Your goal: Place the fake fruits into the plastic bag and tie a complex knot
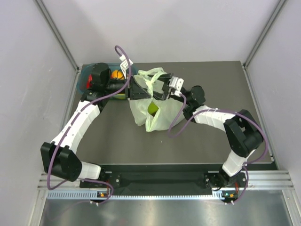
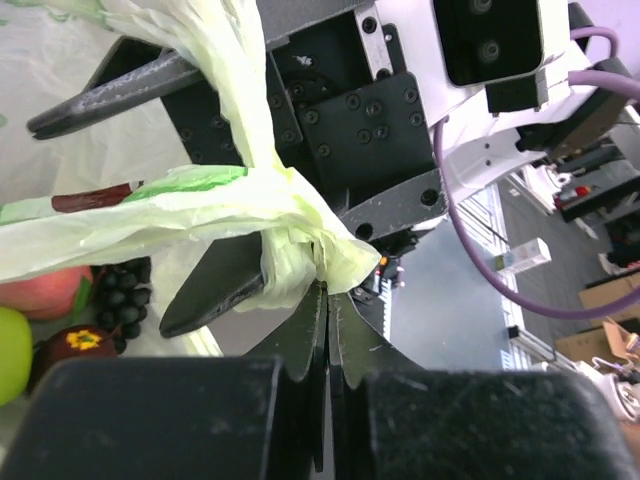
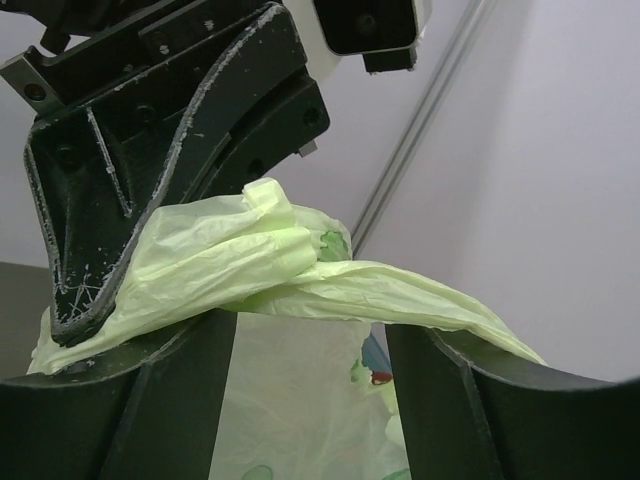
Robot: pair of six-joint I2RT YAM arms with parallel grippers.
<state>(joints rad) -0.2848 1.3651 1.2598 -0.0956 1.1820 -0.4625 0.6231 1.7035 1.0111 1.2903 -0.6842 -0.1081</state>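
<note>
The pale green plastic bag (image 1: 157, 115) lies mid-table with fruits inside. Through it I see a green apple (image 1: 152, 109), and in the left wrist view a peach (image 2: 40, 290), dark grapes (image 2: 120, 295) and a green apple (image 2: 8, 350). My left gripper (image 1: 142, 89) is shut on a bunched handle strip (image 2: 300, 255) just above the bag. My right gripper (image 1: 161, 89) faces it, open, and a handle strip (image 3: 400, 295) lies stretched across its spread fingers (image 3: 180, 400). The strips bunch and cross (image 3: 300, 260) between the two grippers.
A teal tub (image 1: 83, 81) stands at the back left behind the left arm. An orange fruit (image 1: 116, 74) lies in it. Grey walls close in the table on three sides. The right arm's purple cable (image 1: 181, 125) loops beside the bag.
</note>
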